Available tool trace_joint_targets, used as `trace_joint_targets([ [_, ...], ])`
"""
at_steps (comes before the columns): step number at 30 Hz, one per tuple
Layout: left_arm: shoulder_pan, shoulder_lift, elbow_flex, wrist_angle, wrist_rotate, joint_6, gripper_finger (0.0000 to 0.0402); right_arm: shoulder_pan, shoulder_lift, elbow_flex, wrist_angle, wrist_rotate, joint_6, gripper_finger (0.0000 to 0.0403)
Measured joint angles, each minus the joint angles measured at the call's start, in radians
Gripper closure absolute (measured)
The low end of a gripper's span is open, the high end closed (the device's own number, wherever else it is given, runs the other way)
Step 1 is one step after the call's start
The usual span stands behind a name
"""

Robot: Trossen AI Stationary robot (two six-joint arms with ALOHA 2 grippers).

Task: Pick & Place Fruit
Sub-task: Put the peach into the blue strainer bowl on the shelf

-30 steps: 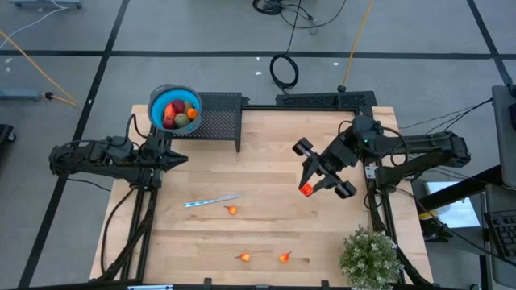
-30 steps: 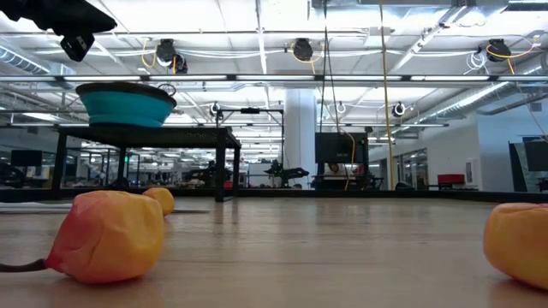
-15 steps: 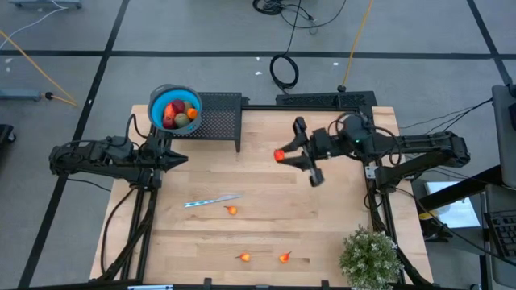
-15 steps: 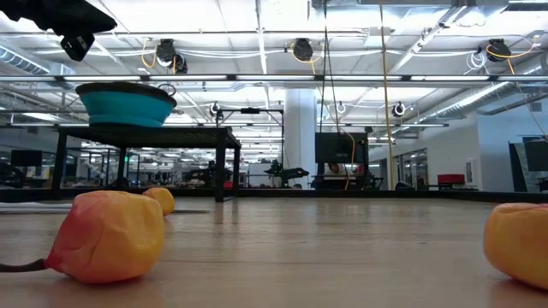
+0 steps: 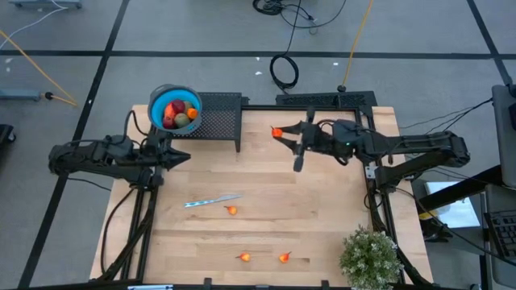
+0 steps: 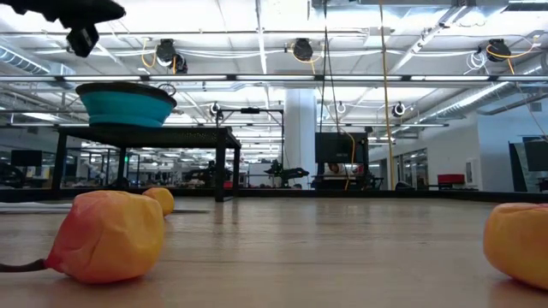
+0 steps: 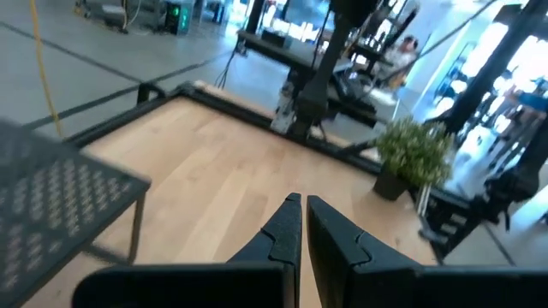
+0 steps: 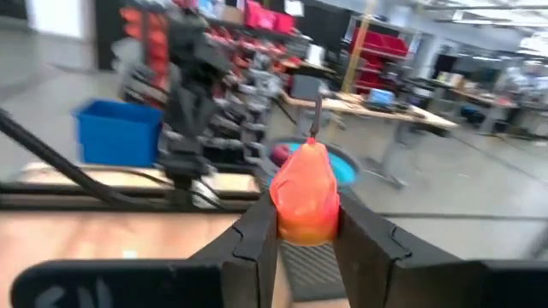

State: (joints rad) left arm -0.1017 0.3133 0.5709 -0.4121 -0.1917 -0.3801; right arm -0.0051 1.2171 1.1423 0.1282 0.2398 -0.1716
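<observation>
**Fruit in the air, bowl off to the left**

R gripper (image 5: pixel 280 133) is pinching a small orange-red fruit (image 5: pixel 276 131), fingers clamped on both sides, stem end pointing out past the tips in the wrist view (image 8: pixel 305 192). It hangs over the far part of the table (image 5: pixel 266 234), near the back edge.

Key relation: the blue bowl (image 5: pixel 156 101) sits on the dark mesh stand (image 5: pixel 218 117) at the far-left corner, already w/ several pieces in it. From the held fruit, the bowl lies to the robot's left, w/ the stand's near end between them. Looks like the carry needs to go leftward and stay above the rim.

L gripper (image 5: pixel 182 159) waits at the left edge just in front of the stand, fingers pressed together, nothing in them. It's nearer the bowl, but the R arm has the load.

Three small orange fruits (image 5: pixel 232 210) lie loose on the near half, beside a knife (image 5: pixel 211 200).
</observation>
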Motion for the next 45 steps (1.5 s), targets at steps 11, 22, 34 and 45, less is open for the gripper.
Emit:
trace_joint_targets([
  [11,0.0,0.337,0.0,0.43,-0.002,0.061,0.0383,0.0,0.026,-0.094,0.042,0.11,-0.085,0.0314],
  [22,-0.006,0.637,0.002,0.884,0.0,0.145,0.0383,0.0,0.025,-0.236,0.208,0.065,0.046,0.0314],
  [34,-0.006,0.91,0.245,0.862,-0.018,0.303,0.0381,0.001,0.025,-0.325,0.317,-0.207,0.245,0.0314],
  [45,-0.007,1.051,0.425,0.743,-0.013,0.322,0.0279,0.002,0.025,-0.327,0.317,-0.433,0.295,0.0314],
])
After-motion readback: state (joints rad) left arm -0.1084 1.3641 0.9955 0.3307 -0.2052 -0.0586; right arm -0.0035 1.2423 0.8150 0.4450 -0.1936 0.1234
